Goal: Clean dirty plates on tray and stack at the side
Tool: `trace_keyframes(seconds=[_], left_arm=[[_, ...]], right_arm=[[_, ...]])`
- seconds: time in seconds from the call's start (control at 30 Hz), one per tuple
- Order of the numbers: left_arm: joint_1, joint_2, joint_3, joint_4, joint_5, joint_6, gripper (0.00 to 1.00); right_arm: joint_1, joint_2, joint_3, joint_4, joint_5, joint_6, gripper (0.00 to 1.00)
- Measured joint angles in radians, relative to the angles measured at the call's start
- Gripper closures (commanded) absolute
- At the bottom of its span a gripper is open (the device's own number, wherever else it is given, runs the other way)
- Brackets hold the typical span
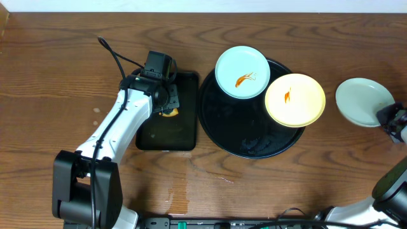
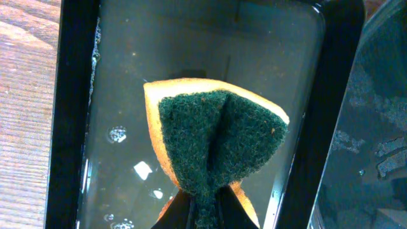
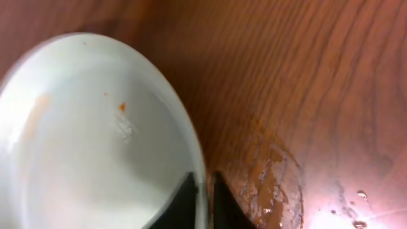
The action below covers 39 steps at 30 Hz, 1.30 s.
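The round black tray point(image 1: 222, 121) holds a mint-white plate point(image 1: 241, 71) with an orange smear near its centre and a pale yellow plate point(image 1: 295, 100) with a small smear at its right rim. A second mint-white plate point(image 1: 364, 101) rests on the table at the right, with faint orange specks in the right wrist view point(image 3: 95, 146). My right gripper point(image 3: 203, 203) is opening at this plate's rim. My left gripper point(image 2: 203, 213) is shut on a folded green-and-yellow sponge point(image 2: 216, 140) above the rectangular tray.
A small rectangular black tray point(image 1: 166, 130) with water and bubbles lies left of the round tray. A wet patch point(image 3: 273, 184) marks the wood beside the right plate. Small droplets point(image 1: 226, 180) lie near the front edge.
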State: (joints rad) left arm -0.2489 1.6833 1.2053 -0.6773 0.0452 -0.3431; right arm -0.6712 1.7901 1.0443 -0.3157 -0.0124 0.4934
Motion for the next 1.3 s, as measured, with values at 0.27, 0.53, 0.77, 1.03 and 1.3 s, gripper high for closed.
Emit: trace_keyframes(seconds=[0.27, 0.53, 0.77, 1.03, 1.3], left_arm=[[0.000, 0.000, 0.000, 0.000, 0.000, 0.000, 0.92], [0.000, 0.000, 0.000, 0.000, 0.000, 0.000, 0.92], [0.000, 0.000, 0.000, 0.000, 0.000, 0.000, 0.92], [0.000, 0.000, 0.000, -0.010, 0.000, 0.000, 0.92], [0.000, 0.000, 0.000, -0.015, 0.000, 0.000, 0.92]], right_arm=[[0.002, 0.010, 0.000, 0.055, -0.150, -0.065, 0.60], [0.079, 0.010, 0.000, 0.000, -0.429, -0.202, 0.57], [0.244, 0.010, 0.000, -0.069, -0.525, -0.328, 0.56], [0.400, 0.010, 0.000, -0.137, -0.397, -0.376, 0.66], [0.435, 0.000, 0.005, -0.230, -0.246, -0.389, 0.96]])
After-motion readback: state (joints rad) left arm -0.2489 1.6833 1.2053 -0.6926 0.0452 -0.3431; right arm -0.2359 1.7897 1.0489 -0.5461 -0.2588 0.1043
